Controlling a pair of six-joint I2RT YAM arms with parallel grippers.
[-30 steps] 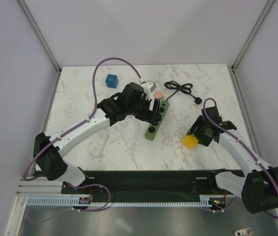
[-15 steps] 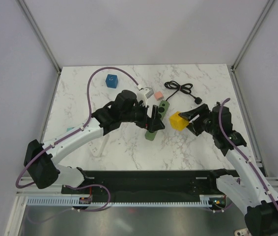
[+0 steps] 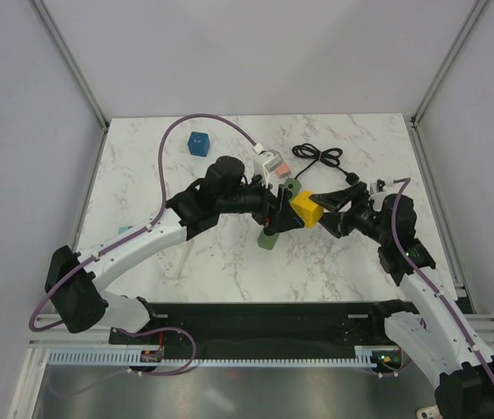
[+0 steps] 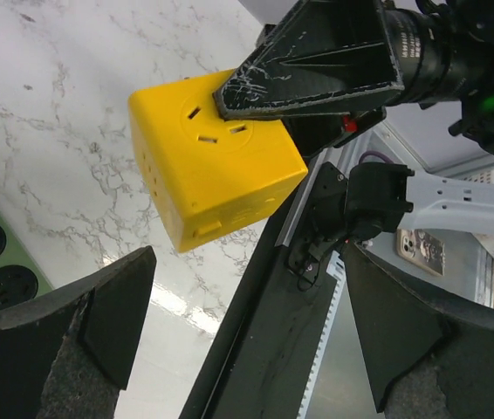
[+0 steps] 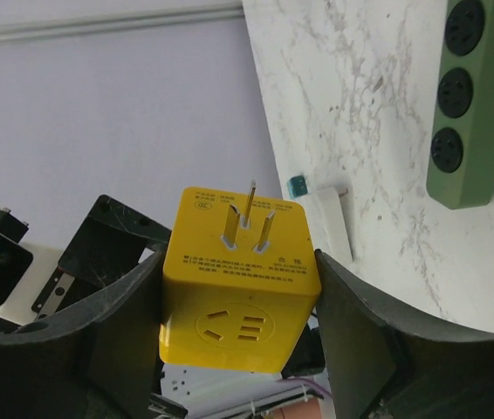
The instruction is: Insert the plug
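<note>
The yellow plug cube [image 5: 240,279] is up off the marble table [image 3: 221,262], clamped between the fingers of the right gripper [image 3: 327,216], close by the green power strip [image 3: 271,237]. The right wrist view shows its three metal prongs on a face turned toward that arm's camera. The left wrist view shows a face with socket slots instead. From overhead, the left gripper [image 3: 282,211] is spread wide with nothing in it, just beside the cube.
</note>
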